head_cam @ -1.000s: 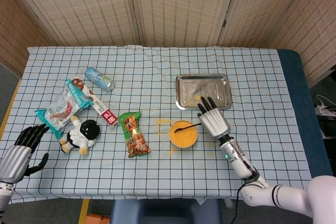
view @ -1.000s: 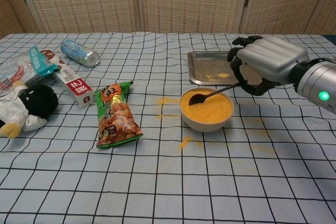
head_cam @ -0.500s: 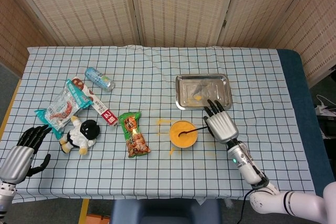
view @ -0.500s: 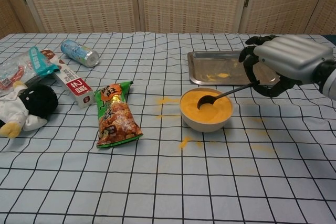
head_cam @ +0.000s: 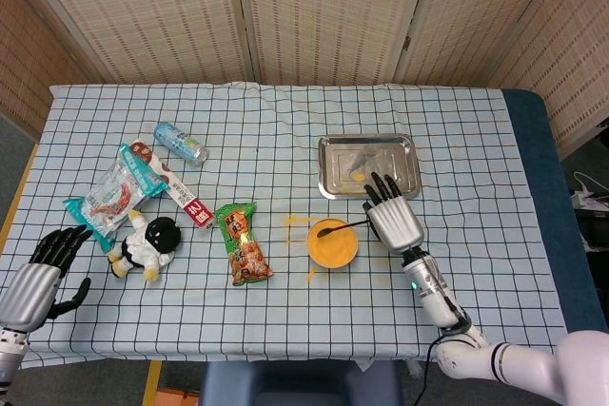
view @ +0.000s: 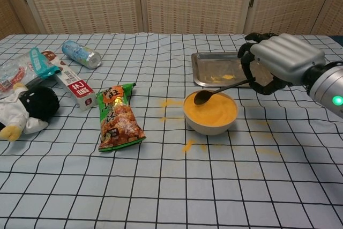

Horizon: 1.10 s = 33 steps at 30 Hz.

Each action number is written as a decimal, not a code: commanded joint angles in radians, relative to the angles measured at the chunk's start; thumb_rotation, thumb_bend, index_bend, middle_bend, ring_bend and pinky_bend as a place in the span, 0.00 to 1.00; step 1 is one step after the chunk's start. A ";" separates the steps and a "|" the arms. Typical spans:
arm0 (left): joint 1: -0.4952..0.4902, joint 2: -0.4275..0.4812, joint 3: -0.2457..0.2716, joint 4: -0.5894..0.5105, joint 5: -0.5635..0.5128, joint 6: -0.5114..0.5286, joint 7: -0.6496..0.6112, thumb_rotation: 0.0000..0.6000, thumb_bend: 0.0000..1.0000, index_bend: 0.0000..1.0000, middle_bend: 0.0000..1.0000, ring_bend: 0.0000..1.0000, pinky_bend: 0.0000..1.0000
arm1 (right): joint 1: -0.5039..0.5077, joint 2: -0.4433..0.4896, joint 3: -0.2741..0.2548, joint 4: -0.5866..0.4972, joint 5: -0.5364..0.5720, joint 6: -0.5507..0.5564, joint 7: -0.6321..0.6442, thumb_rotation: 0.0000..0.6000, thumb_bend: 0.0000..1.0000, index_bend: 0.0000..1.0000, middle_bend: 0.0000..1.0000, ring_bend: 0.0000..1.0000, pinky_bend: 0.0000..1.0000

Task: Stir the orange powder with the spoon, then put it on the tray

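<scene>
A white bowl (view: 210,124) full of orange powder (head_cam: 334,245) stands near the table's middle. My right hand (view: 281,63) holds the handle of a dark spoon (view: 217,91), whose scoop sits at the bowl's far left rim, over the powder. In the head view the right hand (head_cam: 392,219) is just right of the bowl, with the spoon (head_cam: 335,228) reaching left from it. Behind the bowl lies the metal tray (head_cam: 402,151), dusted with some orange powder. My left hand (head_cam: 40,278) hovers at the table's near left corner, fingers spread, holding nothing.
Orange powder spills (view: 169,103) mark the cloth left of and in front of the bowl. A green snack bag (view: 117,116), a red-and-white box (view: 74,87), a can (view: 81,53), a plush toy (view: 25,110) and a clear snack packet (head_cam: 116,187) lie on the left half.
The spoon's scoop has swung from the bowl's middle to its far left rim and risen a little. My right hand stayed about where it was. The left hand stays put.
</scene>
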 commanded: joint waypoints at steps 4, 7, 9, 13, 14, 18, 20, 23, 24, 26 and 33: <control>-0.001 -0.001 -0.001 -0.002 -0.001 0.000 0.004 1.00 0.49 0.00 0.00 0.00 0.06 | -0.010 0.012 -0.017 0.002 -0.011 -0.031 0.012 1.00 0.40 0.97 0.22 0.00 0.12; -0.001 0.000 0.000 -0.005 -0.002 -0.002 0.008 1.00 0.49 0.00 0.00 0.00 0.06 | -0.017 0.032 -0.025 -0.022 -0.012 -0.045 0.011 1.00 0.40 0.97 0.22 0.00 0.12; -0.001 -0.001 0.001 -0.005 -0.001 -0.002 0.009 1.00 0.49 0.00 0.00 0.00 0.06 | -0.022 0.050 -0.027 -0.048 -0.007 -0.055 0.017 1.00 0.40 0.98 0.22 0.00 0.12; 0.000 -0.003 0.001 -0.004 0.002 0.001 0.012 1.00 0.49 0.00 0.00 0.00 0.06 | -0.033 0.081 -0.023 -0.100 0.007 -0.069 0.042 1.00 0.40 0.98 0.22 0.00 0.12; 0.000 -0.003 0.002 -0.005 0.003 0.002 0.012 1.00 0.49 0.00 0.00 0.00 0.06 | -0.035 0.087 -0.021 -0.111 0.009 -0.071 0.047 1.00 0.40 0.98 0.22 0.00 0.12; 0.001 -0.003 0.003 -0.006 0.006 0.004 0.015 1.00 0.49 0.00 0.00 0.00 0.06 | -0.041 0.109 -0.019 -0.146 0.012 -0.078 0.059 1.00 0.40 0.98 0.22 0.00 0.12; 0.001 -0.003 0.003 -0.007 0.008 0.006 0.017 1.00 0.49 0.00 0.00 0.00 0.06 | -0.042 0.115 -0.017 -0.157 0.011 -0.079 0.063 1.00 0.40 0.98 0.22 0.00 0.12; 0.002 -0.003 0.004 -0.008 0.009 0.009 0.017 1.00 0.49 0.00 0.00 0.00 0.06 | -0.044 0.115 -0.010 -0.162 0.009 -0.074 0.071 1.00 0.40 0.98 0.22 0.00 0.12; 0.003 -0.003 0.004 -0.007 0.009 0.009 0.017 1.00 0.49 0.00 0.00 0.00 0.06 | -0.046 0.110 -0.006 -0.157 0.004 -0.063 0.072 1.00 0.40 0.98 0.22 0.00 0.12; 0.003 -0.003 0.003 -0.007 0.009 0.010 0.017 1.00 0.49 0.00 0.00 0.00 0.06 | -0.051 0.094 0.001 -0.138 -0.013 -0.033 0.072 1.00 0.40 0.98 0.22 0.00 0.12; 0.001 -0.003 0.003 -0.007 0.006 0.006 0.018 1.00 0.49 0.00 0.00 0.00 0.06 | -0.069 0.082 -0.007 -0.117 -0.061 0.011 0.092 1.00 0.40 0.98 0.22 0.00 0.12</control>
